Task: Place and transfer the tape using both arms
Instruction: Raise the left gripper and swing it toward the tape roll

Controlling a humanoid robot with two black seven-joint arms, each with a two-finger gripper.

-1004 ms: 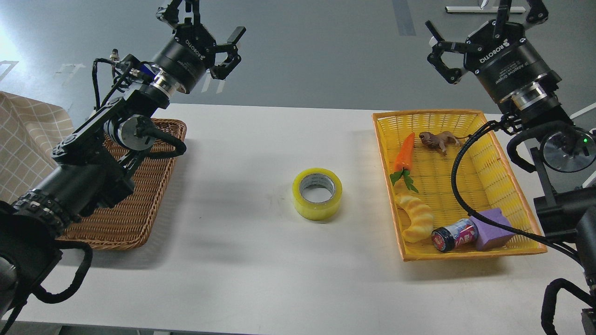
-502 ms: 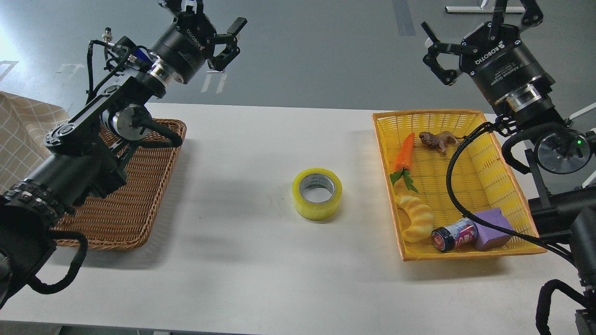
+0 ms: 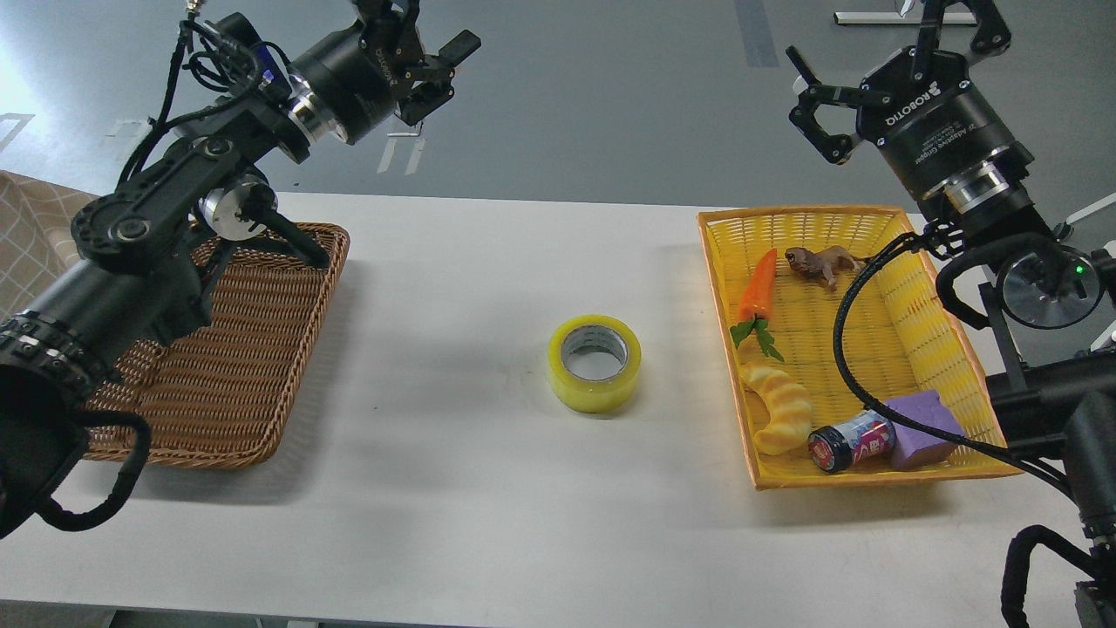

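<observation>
The yellow tape roll (image 3: 595,363) lies flat on the white table (image 3: 488,488) near its middle, its grey-white core facing up. My left gripper (image 3: 427,52) is raised high above the table's far left, well away from the tape, fingers spread and empty. My right gripper (image 3: 859,65) is raised above the far end of the yellow basket, fingers spread and empty. Both are far from the tape.
A brown wicker tray (image 3: 261,384) lies at the left under my left arm. A yellow basket (image 3: 924,288) at the right holds a toy carrot (image 3: 757,283), a small brown animal (image 3: 818,262), a bread-like toy (image 3: 780,406), a small can (image 3: 850,440) and a purple block (image 3: 922,427).
My left arm has lifted and swung its gripper up and to the right. My right gripper has shifted slightly down and left. The tape has not moved.
</observation>
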